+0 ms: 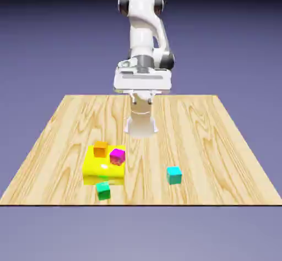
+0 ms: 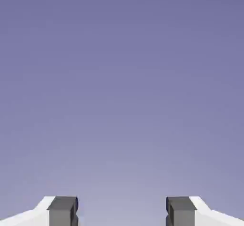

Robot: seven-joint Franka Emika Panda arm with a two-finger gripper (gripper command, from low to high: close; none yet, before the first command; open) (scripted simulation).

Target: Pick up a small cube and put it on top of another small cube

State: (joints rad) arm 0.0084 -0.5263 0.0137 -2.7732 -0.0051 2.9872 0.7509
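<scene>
Your gripper (image 2: pixel 122 213) is open and holds nothing — only the backdrop shows between its fingers. The small cube (image 1: pixel 174 174) sits near the table's (image 1: pixel 220 144) front edge, well apart from the yellow block (image 1: pixel 103 168) — on the exterior view's right.

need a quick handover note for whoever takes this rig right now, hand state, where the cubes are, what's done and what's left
Hand: open and empty, raised above the table's far side; its fingertips frame only backdrop in the hand view.
Cyan cube: alone on the table, near the front edge, toward the exterior view's right.
Yellow block: front left, with an orange cube and a magenta cube on top; a green cube sits just in front.
Done: nothing stacked by the hand yet.
Left: pick up the cyan cube and stack it on another small cube.
</scene>
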